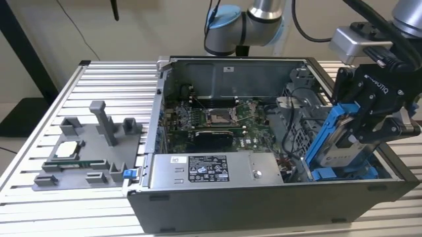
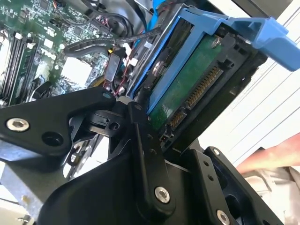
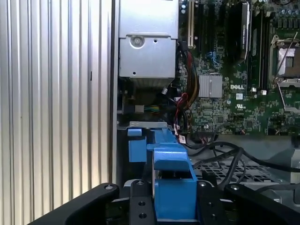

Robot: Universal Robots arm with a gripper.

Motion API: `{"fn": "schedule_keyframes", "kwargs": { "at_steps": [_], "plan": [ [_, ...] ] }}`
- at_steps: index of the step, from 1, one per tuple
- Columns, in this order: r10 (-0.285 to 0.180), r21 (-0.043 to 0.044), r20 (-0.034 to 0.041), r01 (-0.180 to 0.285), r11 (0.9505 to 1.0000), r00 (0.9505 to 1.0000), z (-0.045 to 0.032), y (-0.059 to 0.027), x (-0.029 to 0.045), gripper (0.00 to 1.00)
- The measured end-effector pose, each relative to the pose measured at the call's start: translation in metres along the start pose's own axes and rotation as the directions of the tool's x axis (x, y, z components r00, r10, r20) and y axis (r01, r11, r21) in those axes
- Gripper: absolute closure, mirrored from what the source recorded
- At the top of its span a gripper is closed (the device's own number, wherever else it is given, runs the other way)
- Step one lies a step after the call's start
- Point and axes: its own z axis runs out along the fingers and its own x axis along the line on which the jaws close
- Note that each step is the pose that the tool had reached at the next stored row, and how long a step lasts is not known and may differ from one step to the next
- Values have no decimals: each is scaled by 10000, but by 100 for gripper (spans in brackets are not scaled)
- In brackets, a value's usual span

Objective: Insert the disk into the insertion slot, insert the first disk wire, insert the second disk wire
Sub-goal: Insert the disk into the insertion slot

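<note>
Ribbed aluminium table (image 1: 99,84) carried an open case (image 1: 264,210) with its motherboard (image 1: 211,118) bare. At the exterior view's right end of the case the claw (image 1: 369,126) was clamped on the disk (image 1: 337,143), so the disk sat in the claw itself, not apart from it. Its long axis stood nearly upright, leaning a little. Its lower end was down inside the case, close above a second blue drive (image 1: 343,173) at the bottom. The bay that holds the slot lay just below the disk, beside the second blue drive. I could not make out the slot's mouth, nor whether the lower end had entered it. With one arm, no choice of side arose. The disk looked flat and silver with a pale label, framed in a bright blue carrier. In the second wrist view its green board (image 2: 176,86) and gold connector (image 2: 199,91) faced the camera
</note>
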Motion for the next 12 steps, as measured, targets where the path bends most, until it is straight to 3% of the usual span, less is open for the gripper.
{"fn": "schedule_keyframes", "kwargs": {
  "at_steps": [8,9,12],
  "plan": [
    [1,-2,-2,-1,10000,10000,33,-1,1,100],
    [1,-1,-1,-1,10000,10000,32,-1,1,0],
    [1,-3,1,-1,10000,10000,-24,1,0,0]
  ]
}}
